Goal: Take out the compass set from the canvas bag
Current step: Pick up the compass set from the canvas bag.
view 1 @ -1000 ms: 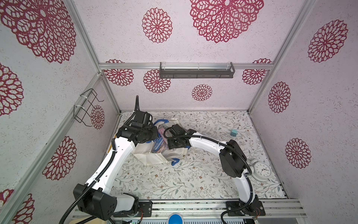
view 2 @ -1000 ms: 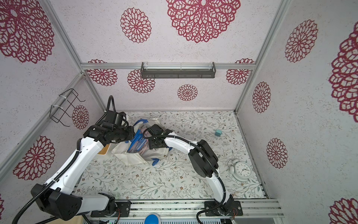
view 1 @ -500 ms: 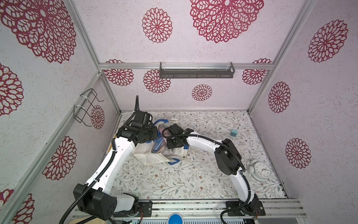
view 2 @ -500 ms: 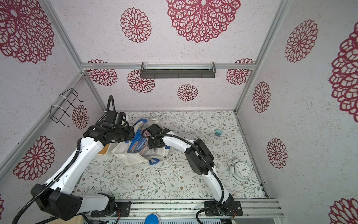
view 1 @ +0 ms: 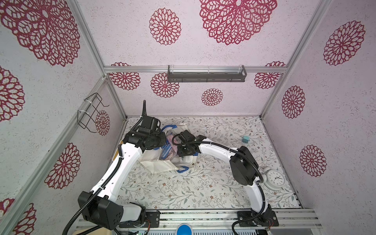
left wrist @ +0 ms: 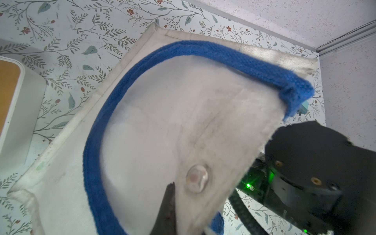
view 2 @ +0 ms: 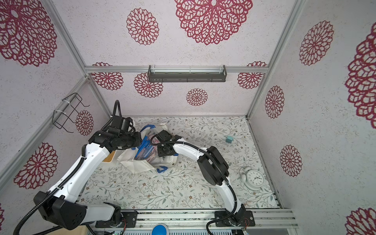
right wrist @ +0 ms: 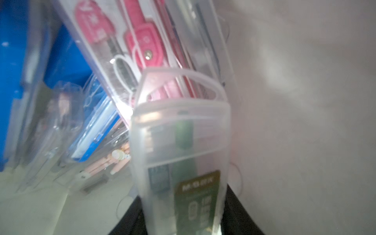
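The off-white canvas bag (view 1: 156, 165) (view 2: 136, 165) with blue handles lies at the back left of the table, its mouth held up. My left gripper (left wrist: 183, 220) is shut on the bag's rim fabric beside a snap button; one dark finger (left wrist: 167, 203) shows against the cloth. My right gripper (right wrist: 183, 220) reaches inside the bag. Its black fingers (right wrist: 130, 220) press both sides of a frosted plastic case, the compass set (right wrist: 181, 142), which holds a green tool. A pink set (right wrist: 142, 40) and a blue one (right wrist: 95, 132) lean behind it.
In both top views a white alarm clock (view 1: 274, 179) (view 2: 255, 179) stands at the right and a small teal block (view 1: 245, 139) (view 2: 229, 139) sits at the back right. A white box with a wooden top (left wrist: 12, 101) lies beside the bag. A wire rack (view 1: 89, 114) hangs on the left wall.
My right gripper's jaws have closed in on the frosted case, and the right elbow has shifted slightly left. The left arm and the bag have stayed put.
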Tool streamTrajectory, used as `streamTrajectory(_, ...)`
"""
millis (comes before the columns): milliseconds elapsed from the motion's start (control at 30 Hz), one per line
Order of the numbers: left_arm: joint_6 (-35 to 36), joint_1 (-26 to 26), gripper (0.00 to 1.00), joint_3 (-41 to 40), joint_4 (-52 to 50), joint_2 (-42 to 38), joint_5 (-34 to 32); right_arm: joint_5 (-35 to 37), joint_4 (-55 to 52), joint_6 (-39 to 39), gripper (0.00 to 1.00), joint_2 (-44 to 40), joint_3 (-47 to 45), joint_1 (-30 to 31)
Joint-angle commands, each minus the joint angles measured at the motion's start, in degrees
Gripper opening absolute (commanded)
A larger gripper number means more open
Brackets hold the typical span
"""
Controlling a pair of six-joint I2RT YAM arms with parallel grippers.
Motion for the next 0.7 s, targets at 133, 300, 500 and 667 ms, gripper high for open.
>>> streamTrajectory(133, -1.40, -0.21, 0.00, 1.64, 0.50, 0.40, -0.83, 1.69, 0.95, 0.81, 0.35, -14.66, -3.79, -0.28)
streamTrajectory(300, -1.64, -0.20, 0.00, 1.30, 0.69, 0.24, -1.50, 1.26, -1.09, 0.56, 0.34, -19.22, -4.18, -1.99)
streamTrajectory(500, -1.82, -0.13, 0.00, 1.29, 0.86, 0.22, -2.05, 2.77, -4.32, -1.35, 0.34, -25.83, -5.17, -9.13)
streamTrajectory(667, -1.85, 0.03, 0.00, 1.80, 1.01, 0.22, -2.09, 5.36, -9.37, -6.97, 0.35, -27.95, -6.12, -18.68)
